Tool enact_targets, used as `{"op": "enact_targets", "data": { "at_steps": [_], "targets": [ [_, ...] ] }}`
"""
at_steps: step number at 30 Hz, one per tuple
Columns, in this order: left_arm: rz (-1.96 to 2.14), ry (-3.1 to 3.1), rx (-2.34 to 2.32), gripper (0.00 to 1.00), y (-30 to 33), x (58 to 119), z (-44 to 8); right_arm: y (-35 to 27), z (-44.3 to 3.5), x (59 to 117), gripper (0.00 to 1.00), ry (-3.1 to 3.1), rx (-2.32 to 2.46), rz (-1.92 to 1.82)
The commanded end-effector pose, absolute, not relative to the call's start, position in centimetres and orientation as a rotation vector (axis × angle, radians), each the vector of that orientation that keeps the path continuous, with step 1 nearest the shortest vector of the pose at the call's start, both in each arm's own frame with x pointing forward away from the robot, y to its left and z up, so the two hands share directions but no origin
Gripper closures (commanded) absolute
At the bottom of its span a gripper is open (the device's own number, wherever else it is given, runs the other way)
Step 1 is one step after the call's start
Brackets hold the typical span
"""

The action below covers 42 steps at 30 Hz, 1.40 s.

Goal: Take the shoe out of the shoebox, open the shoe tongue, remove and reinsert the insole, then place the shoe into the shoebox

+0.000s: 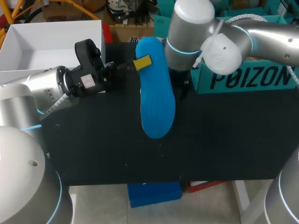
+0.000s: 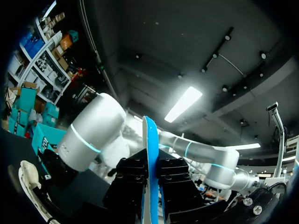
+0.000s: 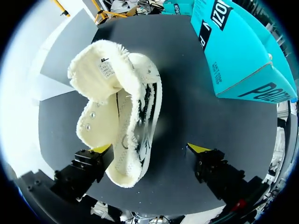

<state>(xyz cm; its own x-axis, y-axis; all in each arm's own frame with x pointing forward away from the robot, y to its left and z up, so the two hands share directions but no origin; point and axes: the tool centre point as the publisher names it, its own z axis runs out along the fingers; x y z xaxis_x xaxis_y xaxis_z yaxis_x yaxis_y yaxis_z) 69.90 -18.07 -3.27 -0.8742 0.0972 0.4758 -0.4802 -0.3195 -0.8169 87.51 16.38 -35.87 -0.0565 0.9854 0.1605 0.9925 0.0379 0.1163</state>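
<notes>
A blue insole (image 1: 157, 98) hangs over the black mat, held by its heel end in my left gripper (image 1: 142, 62). The left wrist view shows the insole (image 2: 150, 154) edge-on, with my left gripper (image 2: 150, 186) shut on it from both sides. A cream high-top shoe (image 3: 124, 112) lies on its side on the mat with its tongue folded wide open. My right gripper (image 3: 149, 149) stands wide open around the shoe's heel end, one yellow fingertip (image 3: 102, 148) against the shoe, the other well clear. In the head view my right arm (image 1: 191, 32) and the insole hide the shoe.
A teal shoebox (image 1: 243, 77) stands at the mat's back right, also seen ahead of my right gripper as the shoebox (image 3: 233, 51). A white open box (image 1: 46, 42) sits at the back left. The black mat (image 1: 117, 149) covers the table.
</notes>
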Motion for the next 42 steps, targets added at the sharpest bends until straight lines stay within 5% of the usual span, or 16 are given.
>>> {"op": "enact_targets", "data": {
  "at_steps": [1,16,42],
  "targets": [
    [2.244,-1.565,0.49,1.0,-18.1,69.8,-3.3,14.8,-34.6,86.9,0.0,-2.144,-1.976,-0.498],
    [2.244,-1.565,0.49,1.0,-18.1,69.8,-3.3,13.8,-28.7,85.0,0.0,-1.886,-1.637,-0.988],
    [2.244,-1.565,0.49,1.0,-18.1,69.8,-3.3,12.3,-27.9,84.9,0.0,-1.603,-1.489,-1.129]
  ]
}}
